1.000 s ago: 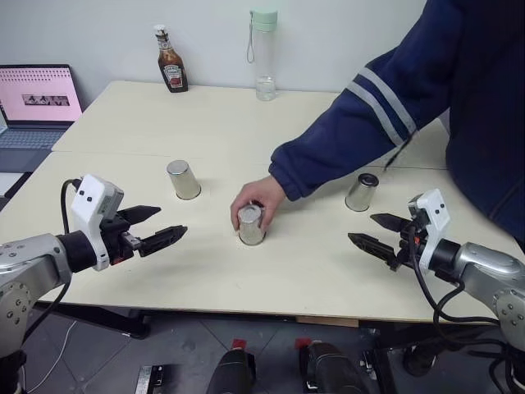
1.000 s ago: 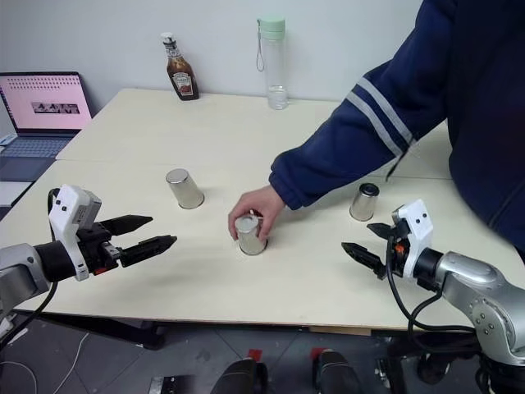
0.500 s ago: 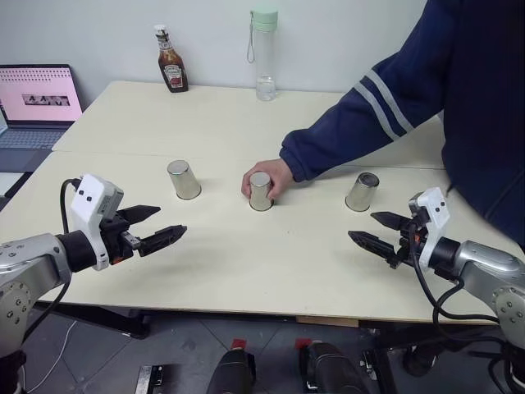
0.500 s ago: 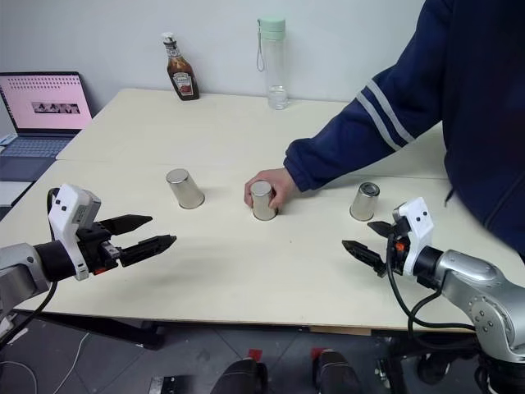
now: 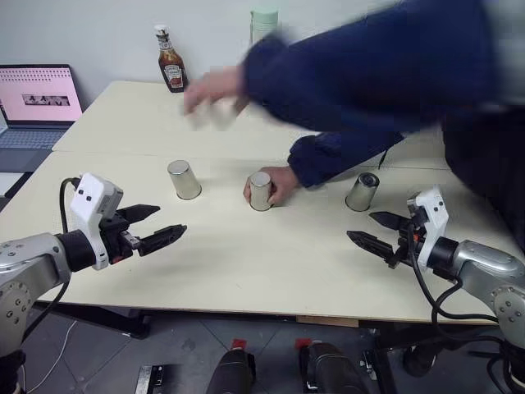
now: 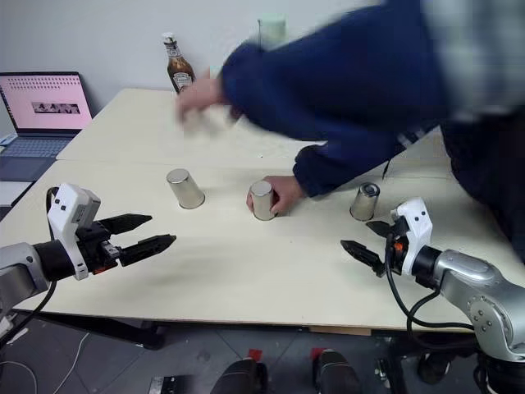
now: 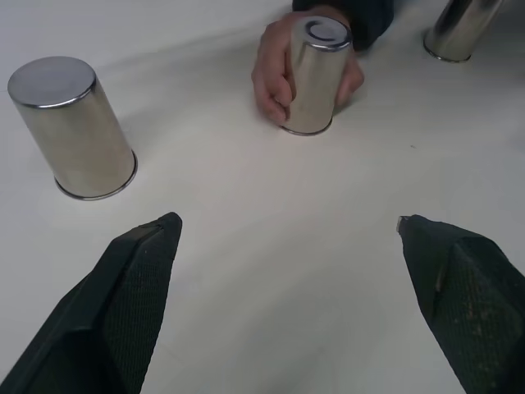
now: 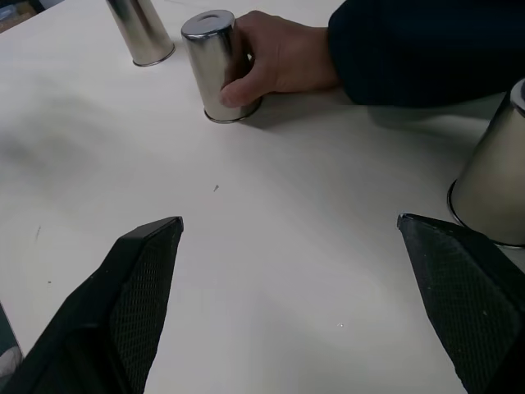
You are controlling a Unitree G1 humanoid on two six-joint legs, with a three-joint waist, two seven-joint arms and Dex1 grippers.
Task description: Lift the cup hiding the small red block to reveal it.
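Three silver cups stand upside down in a row on the cream table (image 5: 246, 263): a left cup (image 5: 184, 180), a middle cup (image 5: 260, 190) and a right cup (image 5: 362, 191). A person's hand (image 5: 283, 182) wraps the middle cup. The small red block is hidden. My left gripper (image 5: 171, 222) hovers open in front of the left cup, apart from it. On the other side my right gripper (image 5: 359, 226) is open in front of the right cup, holding nothing. The left wrist view shows the left cup (image 7: 72, 127) and the hand-held middle cup (image 7: 314, 78) beyond my open fingers.
The person's other arm (image 5: 353, 74) reaches blurred over the back of the table, its hand (image 5: 215, 86) near a ketchup bottle (image 5: 171, 70). A green-capped clear bottle (image 5: 263, 18) is partly behind that arm. A laptop (image 5: 37, 103) sits at the far left.
The person slid the middle cup back into line with the other two and keeps a hand on it. A second arm has swept in across the back. Both grippers stayed still.
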